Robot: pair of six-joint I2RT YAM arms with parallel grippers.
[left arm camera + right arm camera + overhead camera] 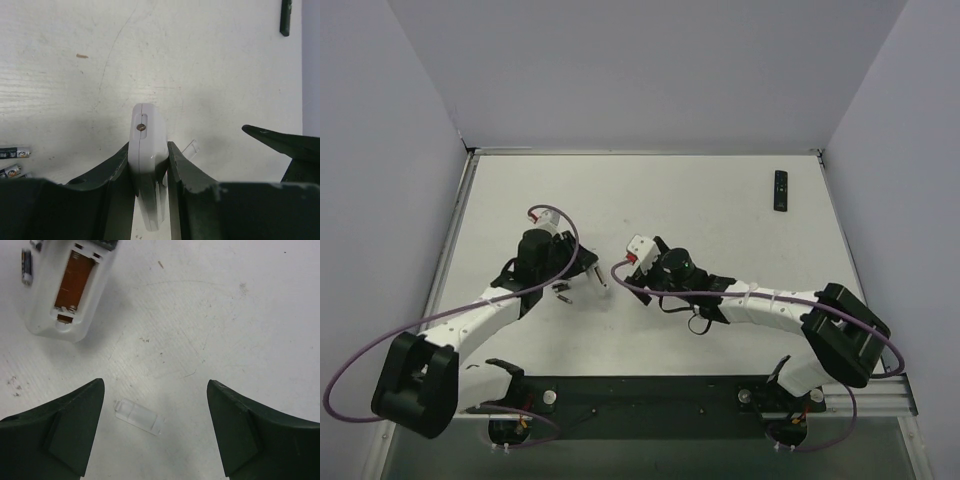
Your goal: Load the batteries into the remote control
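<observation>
A black remote (780,190) lies far right on the desk (700,190); a clear cover (137,416) sits between the fingers of the open right end effector (156,385). The left end effector (148,150) clamps the white remote (146,135), batteries (14,152) just beside

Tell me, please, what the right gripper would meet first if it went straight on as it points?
Probably the clear cover on the table between the right gripper's open fingers; depth is unclear.

Left wrist: batteries (11,152) cut by frame edge; remote (146,145) sides hidden.
</observation>
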